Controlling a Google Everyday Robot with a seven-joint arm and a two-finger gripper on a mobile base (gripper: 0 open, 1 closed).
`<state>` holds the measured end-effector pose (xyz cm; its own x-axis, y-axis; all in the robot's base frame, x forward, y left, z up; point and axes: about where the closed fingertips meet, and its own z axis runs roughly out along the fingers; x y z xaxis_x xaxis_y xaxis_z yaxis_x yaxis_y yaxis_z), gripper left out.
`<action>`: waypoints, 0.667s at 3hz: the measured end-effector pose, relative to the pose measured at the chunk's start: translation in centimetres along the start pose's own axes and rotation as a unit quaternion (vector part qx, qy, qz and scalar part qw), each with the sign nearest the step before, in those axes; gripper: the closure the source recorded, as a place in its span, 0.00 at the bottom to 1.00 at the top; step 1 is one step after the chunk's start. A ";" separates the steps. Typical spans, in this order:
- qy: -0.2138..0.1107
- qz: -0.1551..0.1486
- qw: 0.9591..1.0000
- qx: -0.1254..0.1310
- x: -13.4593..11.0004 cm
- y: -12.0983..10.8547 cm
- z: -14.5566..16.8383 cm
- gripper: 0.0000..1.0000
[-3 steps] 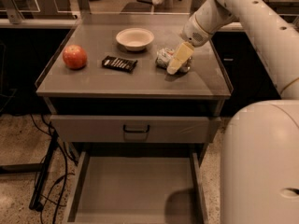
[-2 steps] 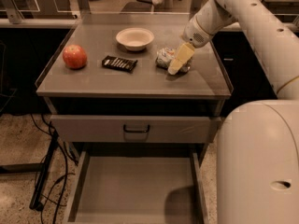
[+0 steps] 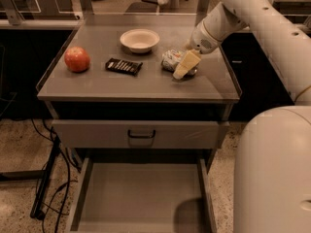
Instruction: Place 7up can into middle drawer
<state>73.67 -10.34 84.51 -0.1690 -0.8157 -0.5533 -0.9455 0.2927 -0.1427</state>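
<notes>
Can (image 3: 170, 60) sat on bench (image 3: 97, 85), far right. My tool (image 3: 185, 66) was at it; grip, could not tell. Drawer (image 3: 141, 195) open, near, without can. Lift and placing remained.

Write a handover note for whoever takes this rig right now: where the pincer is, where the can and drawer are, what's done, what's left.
Pincer: down at the 7up can, grip not confirmed.
7up can: on the table top, right side, near the white bowl.
Middle drawer: pulled out, visible floor bare.
Done: drawer open, pincer at the can.
Left: grasp, lift, lower the can into the drawer.
</notes>
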 end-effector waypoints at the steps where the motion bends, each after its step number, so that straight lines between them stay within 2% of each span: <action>1: 0.000 0.000 1.000 0.000 0.0 0.0 0.0 0.47; 2: 0.000 0.000 1.000 0.000 0.0 0.0 0.0 0.78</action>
<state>73.67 -10.34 84.51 -0.1690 -0.8157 -0.5532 -0.9455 0.2926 -0.1426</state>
